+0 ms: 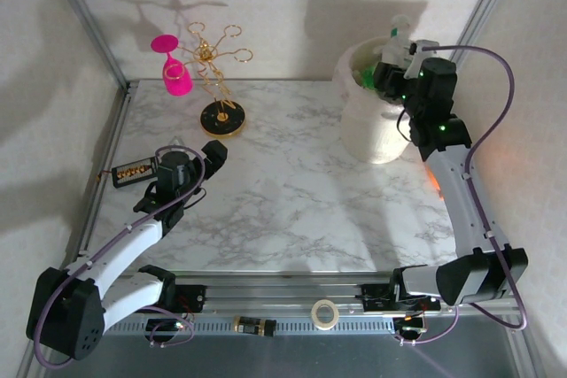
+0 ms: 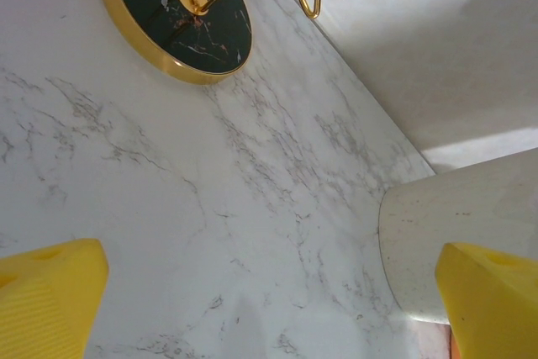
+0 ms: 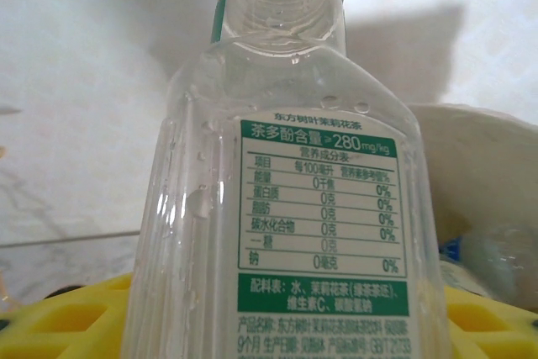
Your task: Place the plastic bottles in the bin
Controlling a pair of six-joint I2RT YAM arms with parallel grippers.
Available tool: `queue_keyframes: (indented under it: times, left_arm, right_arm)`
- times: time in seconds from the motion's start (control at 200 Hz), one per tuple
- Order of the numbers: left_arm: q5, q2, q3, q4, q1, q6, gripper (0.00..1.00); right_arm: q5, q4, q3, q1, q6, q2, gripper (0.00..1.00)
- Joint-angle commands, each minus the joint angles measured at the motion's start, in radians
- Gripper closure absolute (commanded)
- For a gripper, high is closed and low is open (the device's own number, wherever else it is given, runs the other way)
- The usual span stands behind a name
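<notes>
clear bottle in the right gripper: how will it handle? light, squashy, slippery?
Probably light: the bottle looks empty, with just droplets on its wall. That thin clear wall would likely dent under a hard squeeze from the right gripper. The smooth sides and glossy label may slip between the fingers, though the ribbed lower body could help.

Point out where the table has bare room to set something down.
Widest bare marble: centre and near edge, between the left gripper and the bin. The far strip between the gold stand and the bin is bare too. Crowded: the left side, with stand, pink glass and black box.
</notes>
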Motion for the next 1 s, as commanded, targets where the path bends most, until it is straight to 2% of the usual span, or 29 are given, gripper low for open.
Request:
queue_keyframes:
  times: [0.0,0.391,0.456,0.581,0.731,0.996]
  left_arm:
    - [0.002,-0.018,-0.014,0.001,0.007,0.012,0.00]
    - [-0.033,-0.040,-0.013,-0.006,0.008,0.001,0.00]
    - [-0.035,-0.044,-0.013,-0.006,0.007,0.000,0.01]
    - [-0.038,-0.048,-0.015,-0.008,0.007,-0.001,0.00]
    - [-0.045,-0.051,-0.015,-0.008,0.007,0.003,0.00]
    - [-0.061,-0.059,-0.019,0.011,0.008,0.010,0.01]
  right_arm:
    - [0.030,0.076,-0.049,-0.028,0.045,-0.001,0.58]
    - [0.056,0.108,-0.115,-0.090,0.082,0.046,0.53]
    - [0.056,0.104,-0.108,-0.092,0.082,0.054,0.48]
    - [0.065,0.093,-0.092,-0.093,0.075,0.057,0.30]
    - [0.086,0.085,-0.076,-0.094,0.063,0.028,0.02]
    - [0.083,0.066,-0.074,-0.094,0.061,-0.054,0.01]
